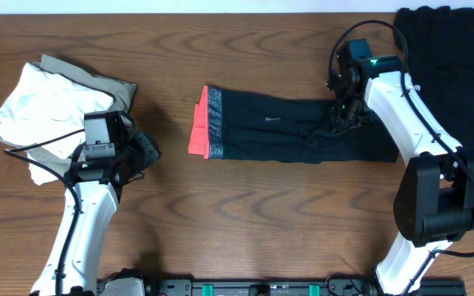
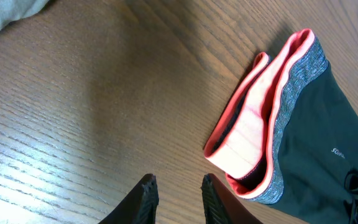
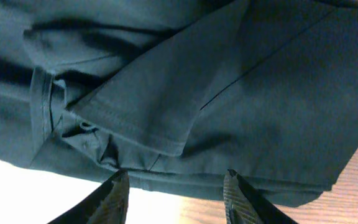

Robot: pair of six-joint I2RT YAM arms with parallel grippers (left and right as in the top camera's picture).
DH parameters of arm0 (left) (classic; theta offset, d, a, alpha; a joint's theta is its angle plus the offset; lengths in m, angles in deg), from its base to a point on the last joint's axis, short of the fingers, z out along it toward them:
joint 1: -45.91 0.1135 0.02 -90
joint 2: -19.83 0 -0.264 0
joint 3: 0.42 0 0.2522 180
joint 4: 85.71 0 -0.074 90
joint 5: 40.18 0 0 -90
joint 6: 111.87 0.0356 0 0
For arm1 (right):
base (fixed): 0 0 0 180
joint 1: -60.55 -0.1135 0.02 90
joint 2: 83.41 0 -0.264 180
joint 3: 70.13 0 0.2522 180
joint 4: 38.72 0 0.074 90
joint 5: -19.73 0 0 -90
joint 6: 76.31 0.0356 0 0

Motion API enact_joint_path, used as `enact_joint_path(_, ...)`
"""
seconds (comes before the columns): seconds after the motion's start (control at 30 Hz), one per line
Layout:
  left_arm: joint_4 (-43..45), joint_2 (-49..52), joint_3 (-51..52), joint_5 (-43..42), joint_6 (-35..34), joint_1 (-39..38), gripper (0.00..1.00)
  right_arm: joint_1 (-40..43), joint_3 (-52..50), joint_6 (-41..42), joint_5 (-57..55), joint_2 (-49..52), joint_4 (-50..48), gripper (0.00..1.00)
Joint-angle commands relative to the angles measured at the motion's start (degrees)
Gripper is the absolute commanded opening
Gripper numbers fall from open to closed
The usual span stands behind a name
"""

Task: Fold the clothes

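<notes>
Worktop: brown wood-grain surface. White cloth: crumpled, at the left end, lying partly over an olive-drab cloth.

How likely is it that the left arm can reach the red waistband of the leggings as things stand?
Probably yes. Only bare table lies between the left end effector and the waistband, and the right end effector hovers at the far end of the leggings.
</notes>
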Motion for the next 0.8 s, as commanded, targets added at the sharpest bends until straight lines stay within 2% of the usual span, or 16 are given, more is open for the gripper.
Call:
enact_joint_path(0.0, -0.2, -0.17, -0.68, -0.72, 1.44, -0.07, 0.27, 0.26, -2.32, 2.08, 0.5, -1.66, -1.25, 0.48)
enact_joint_path(0.13, -0.2, -0.17, -0.68, -0.72, 1.44, -0.07, 0.27, 0.28, -5.77, 2.97, 1.6, -1.66, -4.35, 0.47)
enact_joint_path(0.23, -0.2, -0.17, -0.68, -0.72, 1.44, -0.07, 0.28, 0.5, -8.07, 6.27, 0.0, -1.66, -7.76, 0.34)
enact_joint_path(0.47, -0.5, -0.17, -0.68, -0.72, 2.05, -0.07, 0.28, 1.46, -7.26, 9.09, 4.22, -1.99, -11.96, 0.33)
enact_joint_path(0.63, -0.46, -0.15, -0.68, -0.72, 2.05, -0.07, 0.27, 2.99, -5.92, 8.85, 9.62, -2.1, -12.7, 0.09)
enact_joint_path(0.77, -0.5, -0.15, -0.68, -0.72, 2.05, -0.07, 0.28, 3.87, -5.95, 7.48, 16.33, -2.1, -16.63, 0.08)
